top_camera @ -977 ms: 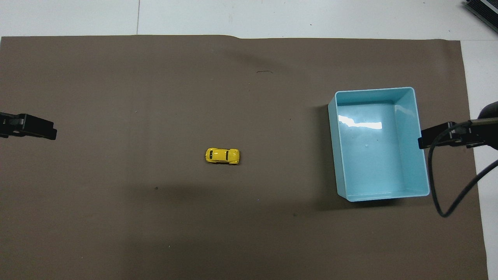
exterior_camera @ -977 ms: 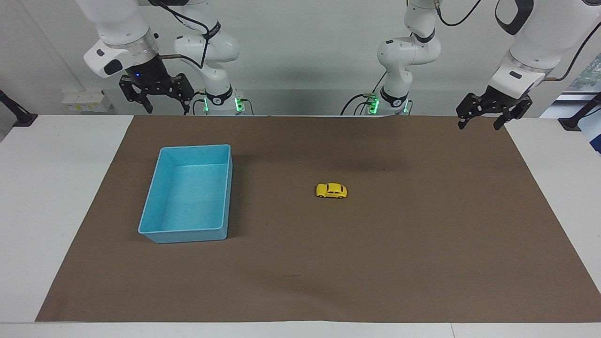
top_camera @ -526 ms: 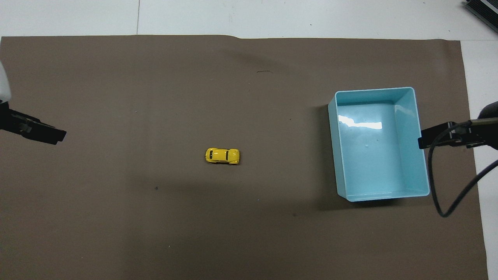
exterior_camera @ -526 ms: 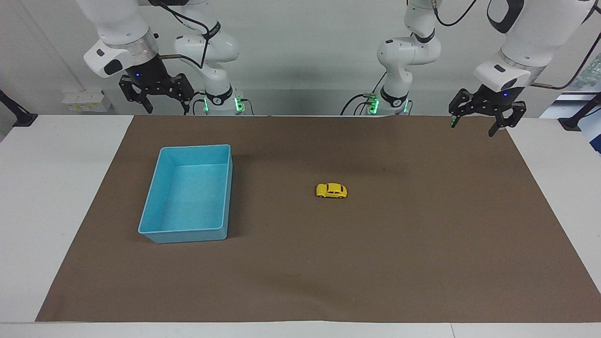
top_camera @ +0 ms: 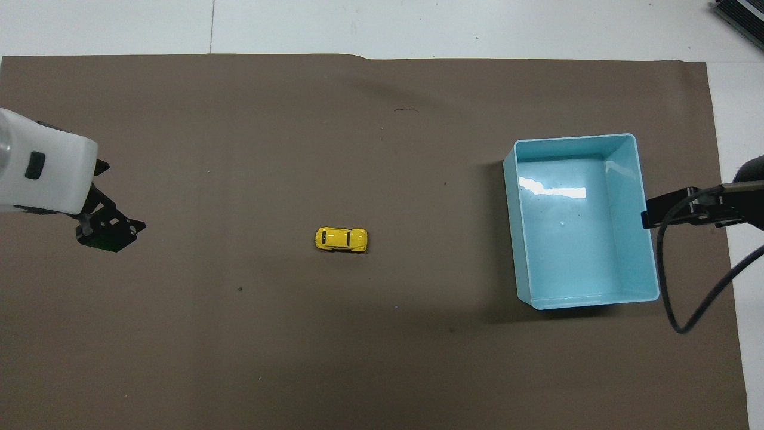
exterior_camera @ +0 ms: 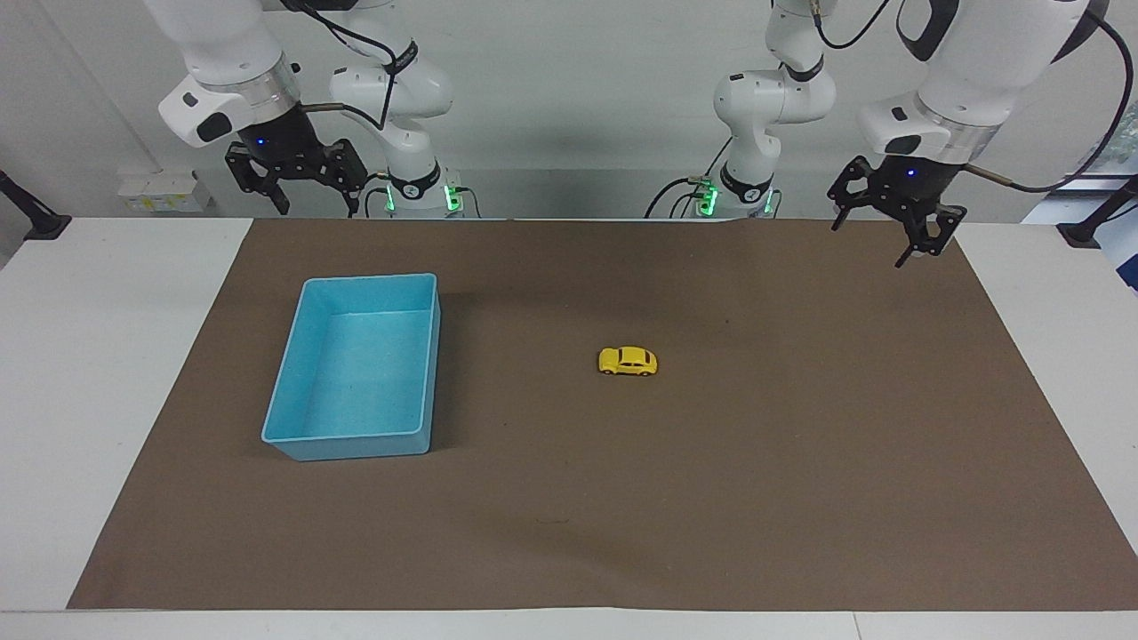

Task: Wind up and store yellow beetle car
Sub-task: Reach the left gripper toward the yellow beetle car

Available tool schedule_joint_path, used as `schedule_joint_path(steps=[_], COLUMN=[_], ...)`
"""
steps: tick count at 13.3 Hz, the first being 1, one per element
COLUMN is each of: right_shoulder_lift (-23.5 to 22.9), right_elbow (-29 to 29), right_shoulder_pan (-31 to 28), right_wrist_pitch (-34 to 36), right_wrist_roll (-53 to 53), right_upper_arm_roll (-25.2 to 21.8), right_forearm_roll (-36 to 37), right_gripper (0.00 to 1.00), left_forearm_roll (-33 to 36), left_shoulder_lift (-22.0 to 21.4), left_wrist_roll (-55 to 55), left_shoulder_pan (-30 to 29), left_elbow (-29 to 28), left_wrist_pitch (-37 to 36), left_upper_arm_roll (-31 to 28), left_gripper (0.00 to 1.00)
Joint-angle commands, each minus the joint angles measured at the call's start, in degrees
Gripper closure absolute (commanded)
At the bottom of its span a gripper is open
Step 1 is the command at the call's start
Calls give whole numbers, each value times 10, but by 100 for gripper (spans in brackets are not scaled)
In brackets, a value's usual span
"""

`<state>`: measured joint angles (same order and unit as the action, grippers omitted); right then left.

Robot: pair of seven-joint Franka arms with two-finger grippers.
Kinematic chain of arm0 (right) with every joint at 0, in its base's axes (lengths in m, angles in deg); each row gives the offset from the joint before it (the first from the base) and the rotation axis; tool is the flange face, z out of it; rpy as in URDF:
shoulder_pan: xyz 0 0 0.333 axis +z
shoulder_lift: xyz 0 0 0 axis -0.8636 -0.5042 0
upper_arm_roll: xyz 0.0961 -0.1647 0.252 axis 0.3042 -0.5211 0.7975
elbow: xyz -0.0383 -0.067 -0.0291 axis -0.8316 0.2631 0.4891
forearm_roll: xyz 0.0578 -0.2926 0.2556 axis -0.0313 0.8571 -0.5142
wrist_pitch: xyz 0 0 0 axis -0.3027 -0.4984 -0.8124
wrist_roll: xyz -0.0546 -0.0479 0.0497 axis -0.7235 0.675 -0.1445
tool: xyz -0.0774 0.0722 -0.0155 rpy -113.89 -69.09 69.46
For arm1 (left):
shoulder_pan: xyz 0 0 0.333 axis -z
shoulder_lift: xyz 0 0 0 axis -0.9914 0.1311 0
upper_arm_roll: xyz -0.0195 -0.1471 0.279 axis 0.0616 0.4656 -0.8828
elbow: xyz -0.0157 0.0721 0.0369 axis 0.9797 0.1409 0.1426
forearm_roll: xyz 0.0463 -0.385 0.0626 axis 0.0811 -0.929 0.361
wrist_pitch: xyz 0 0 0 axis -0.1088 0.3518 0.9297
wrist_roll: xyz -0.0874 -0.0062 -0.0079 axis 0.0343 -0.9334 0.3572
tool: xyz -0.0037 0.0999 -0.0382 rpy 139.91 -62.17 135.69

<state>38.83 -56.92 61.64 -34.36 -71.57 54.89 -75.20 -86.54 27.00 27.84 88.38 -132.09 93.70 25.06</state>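
Observation:
The yellow beetle car (exterior_camera: 628, 361) stands on its wheels on the brown mat (exterior_camera: 800, 462), about midway along the table; it also shows in the overhead view (top_camera: 341, 239). The light-blue bin (exterior_camera: 356, 444) stands toward the right arm's end, open and with nothing in it (top_camera: 622, 173). My left gripper (exterior_camera: 869, 244) is open and empty, up in the air over the mat's edge at the left arm's end, well apart from the car (top_camera: 110, 232). My right gripper (exterior_camera: 302, 203) is open and empty, raised above the bin's end of the table, and waits (top_camera: 647, 218).
The brown mat (top_camera: 382, 358) covers most of the white table (exterior_camera: 107, 373). A black cable (top_camera: 671, 298) hangs from the right arm beside the bin. The two arm bases (exterior_camera: 738, 191) stand at the table's edge by the robots.
My left gripper has swung in over the mat from the table's end, toward the car, and turned about its wrist. The car, the bin and the right arm have not moved.

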Motion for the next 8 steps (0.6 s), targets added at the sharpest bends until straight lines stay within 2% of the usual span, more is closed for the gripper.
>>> schedule_joint_path(steps=[1, 5, 8], right_shoulder_lift=[10, 10, 10], right_elbow=[-13, -13, -13], right_shoulder_pan=[-4, -4, -4], right_wrist_pitch=[-8, -8, -8], right_wrist_roll=[-4, -4, -4], right_upper_arm_roll=[0, 0, 0], right_forearm_roll=[-4, -4, -4], right_gripper=[0, 0, 0], left_forearm_roll=[-4, -1, 29], left_shoulder_lift=[2, 16, 70], left_wrist_roll=[-44, -65, -65], left_shoulder_pan=[43, 90, 128], left_elbow=[-32, -80, -76], left_wrist_pitch=[32, 135, 161], left_upper_arm_roll=[-10, -11, -11], left_gripper=[0, 0, 0])
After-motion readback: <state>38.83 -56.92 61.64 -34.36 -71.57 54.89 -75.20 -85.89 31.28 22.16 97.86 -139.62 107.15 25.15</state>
